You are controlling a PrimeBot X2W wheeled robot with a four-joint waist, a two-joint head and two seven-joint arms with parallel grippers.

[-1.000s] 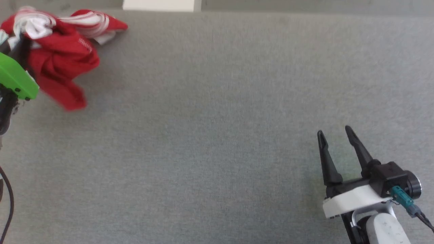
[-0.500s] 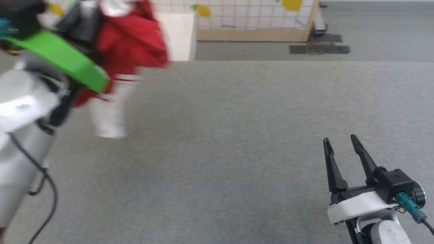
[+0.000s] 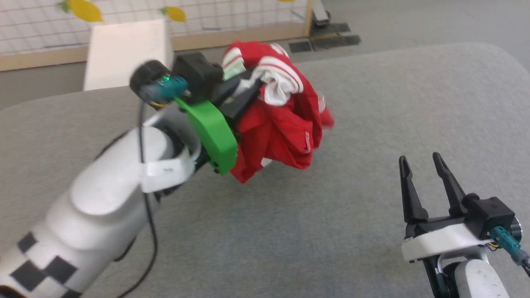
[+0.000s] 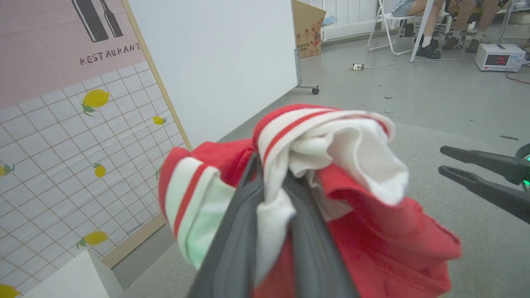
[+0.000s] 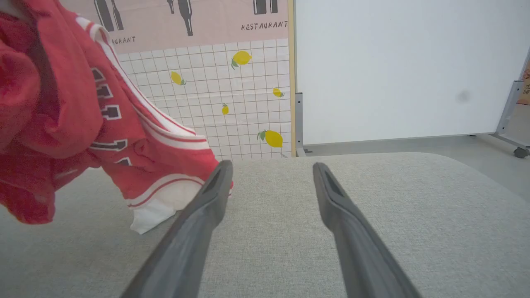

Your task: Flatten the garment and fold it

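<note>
The left gripper's jaws are clenched on a white fold of the jersey, which is held bunched and hanging above the tabletop, toward the middle of its far edge. Striped trim is draped over the fingers. The right gripper's jaws are spread, with nothing between them; it is held over the near right corner, well apart from the jersey.

Right wrist view: garment cut by left edge; lettering half-hidden in folds.

The pink panel reads "RESTAURANT"; the garment bears illegible lettering.
</note>
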